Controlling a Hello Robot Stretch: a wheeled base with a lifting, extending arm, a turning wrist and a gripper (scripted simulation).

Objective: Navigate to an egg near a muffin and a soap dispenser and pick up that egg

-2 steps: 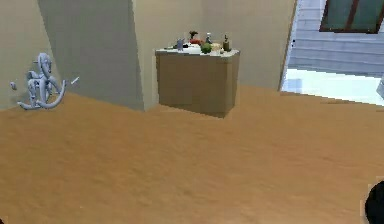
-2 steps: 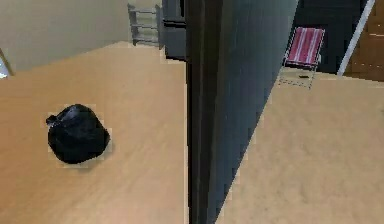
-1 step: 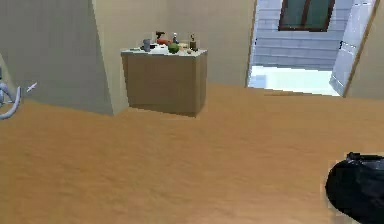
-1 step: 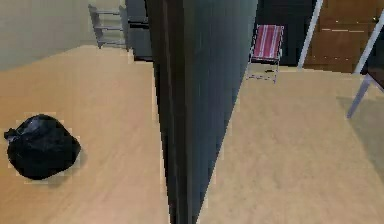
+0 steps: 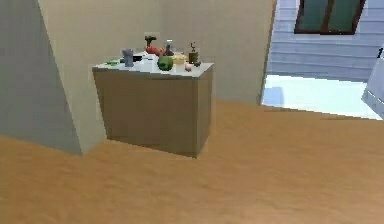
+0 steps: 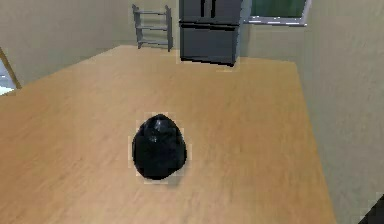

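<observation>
Egg: can't be told apart among the small blobs bunched on top of the counter [image 5: 150, 105], forward view, upper centre-left. Cluster incl. a green round blob [image 5: 165, 62] nr the front edge, a red blob [image 5: 152, 49] behind it, a dark bottle shape [image 5: 169, 47] and a brownish blob [image 5: 194, 52] toward the top's right end. A dark grey pot-like item [image 5: 128, 56] sits at the cluster's left; contents can't be told. Counter is a tan-fronted block w/ pale top, backed into a corner. A wall [image 5: 30, 70] juts out on its left side. Wood floor [image 5: 250, 170] lies bare in front of the counter and off to its right. At the forward view's right an opening [image 5: 320, 90] leads to a pale, bright area w/ a window [image 5: 330, 12] above. Arm side view: broad stretch of floor w/ a black rounded lump [image 6: 160, 148] lying mid-floor, well apart from the walls. At the far end a dark fridge [image 6: 210, 30] stands against the wall, w/ a grey rack [image 6: 152, 25] just beside it. Gripper state: cannot tell.
</observation>
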